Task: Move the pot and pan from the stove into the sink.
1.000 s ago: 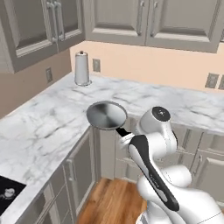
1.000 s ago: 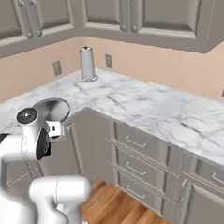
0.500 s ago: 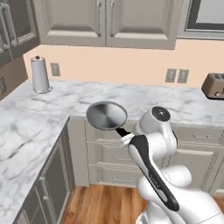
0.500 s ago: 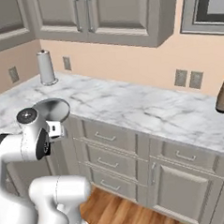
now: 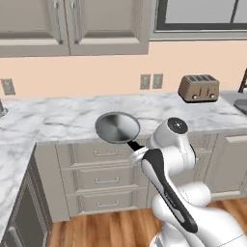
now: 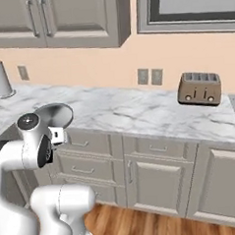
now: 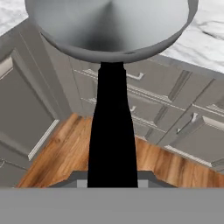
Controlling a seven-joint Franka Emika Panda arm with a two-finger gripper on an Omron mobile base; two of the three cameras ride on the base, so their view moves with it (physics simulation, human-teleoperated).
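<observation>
The claw (image 5: 137, 150) is closed on the black handle of the pan (image 5: 117, 127). You carry the pan in the air, level with the worktop (image 5: 58, 118) front edge and above the drawers (image 5: 96, 176). Judged step: transport to the sink, whose corner appears at the far right (image 5: 241, 103). Keep the pan level and clear of the worktop edge. Pass in front of the toaster (image 5: 198, 88) standing near the back wall. Lower only once over the basin.
</observation>
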